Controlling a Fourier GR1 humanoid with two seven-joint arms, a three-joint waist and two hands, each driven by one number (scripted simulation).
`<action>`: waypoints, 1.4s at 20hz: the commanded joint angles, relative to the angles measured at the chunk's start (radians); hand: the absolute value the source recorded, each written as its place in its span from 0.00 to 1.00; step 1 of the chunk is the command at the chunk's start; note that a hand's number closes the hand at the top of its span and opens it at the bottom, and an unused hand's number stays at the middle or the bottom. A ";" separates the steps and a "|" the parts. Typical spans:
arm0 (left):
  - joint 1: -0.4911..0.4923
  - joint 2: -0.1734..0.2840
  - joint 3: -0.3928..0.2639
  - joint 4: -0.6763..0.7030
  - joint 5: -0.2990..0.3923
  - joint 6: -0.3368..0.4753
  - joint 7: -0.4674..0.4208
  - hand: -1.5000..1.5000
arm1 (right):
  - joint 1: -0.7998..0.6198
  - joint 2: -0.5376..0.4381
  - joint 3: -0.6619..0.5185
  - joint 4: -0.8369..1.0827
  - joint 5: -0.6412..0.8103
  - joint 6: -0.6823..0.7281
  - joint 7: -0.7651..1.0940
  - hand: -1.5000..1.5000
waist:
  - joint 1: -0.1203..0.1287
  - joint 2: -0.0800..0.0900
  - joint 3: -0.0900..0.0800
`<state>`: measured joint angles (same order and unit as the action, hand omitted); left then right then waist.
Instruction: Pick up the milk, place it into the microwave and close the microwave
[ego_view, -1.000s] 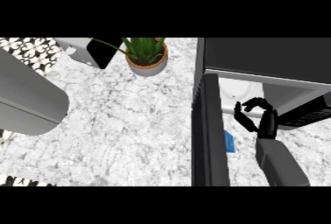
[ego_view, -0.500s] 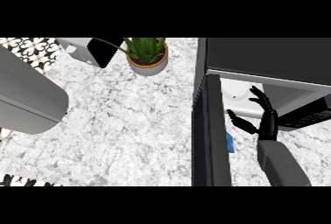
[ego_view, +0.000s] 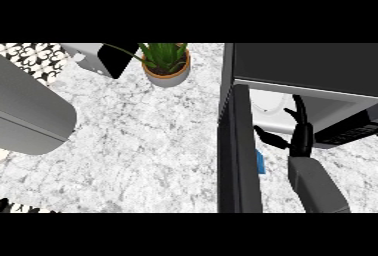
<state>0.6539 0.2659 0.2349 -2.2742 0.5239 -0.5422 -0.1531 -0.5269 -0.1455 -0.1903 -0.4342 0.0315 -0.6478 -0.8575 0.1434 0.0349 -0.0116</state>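
fingers (ego_view: 297, 107) of the right hand (ego_view: 301, 137) are spread apart and hold nothing, at the mouth of the microwave (ego_view: 310, 67). milk (ego_view: 267, 104) stands outside, blue. risk: the forearm is between the open door (ego_view: 235, 155) and the cavity, so closing may trap it.

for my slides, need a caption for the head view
Right hand open at the microwave mouth, its door wide open.

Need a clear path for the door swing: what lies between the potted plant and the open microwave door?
Head view: between the potted plant and the open microwave door only bare marble counter shows; nothing stands there.
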 joint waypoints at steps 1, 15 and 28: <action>-0.010 0.011 -0.010 0.008 -0.002 -0.001 0.018 0.00 | -0.269 -0.009 0.081 0.018 0.058 0.089 0.125 0.00 | 0.082 0.008 0.010; 0.005 -0.056 -0.084 -0.001 -0.048 0.031 0.051 0.00 | -0.555 -0.138 0.059 0.217 0.075 0.272 0.275 0.00 | -0.031 0.000 0.015; -0.073 -0.093 -0.283 0.154 -0.228 -0.112 -0.004 0.00 | -0.443 -0.133 -0.017 0.260 -0.021 0.715 0.123 0.00 | -0.114 -0.019 0.013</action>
<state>0.6253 0.1788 0.0151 -2.1759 0.3561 -0.6221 -0.1579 -0.9821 -0.2798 -0.1821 -0.1679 0.0445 -0.0694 -0.7010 0.0602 0.0312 0.0058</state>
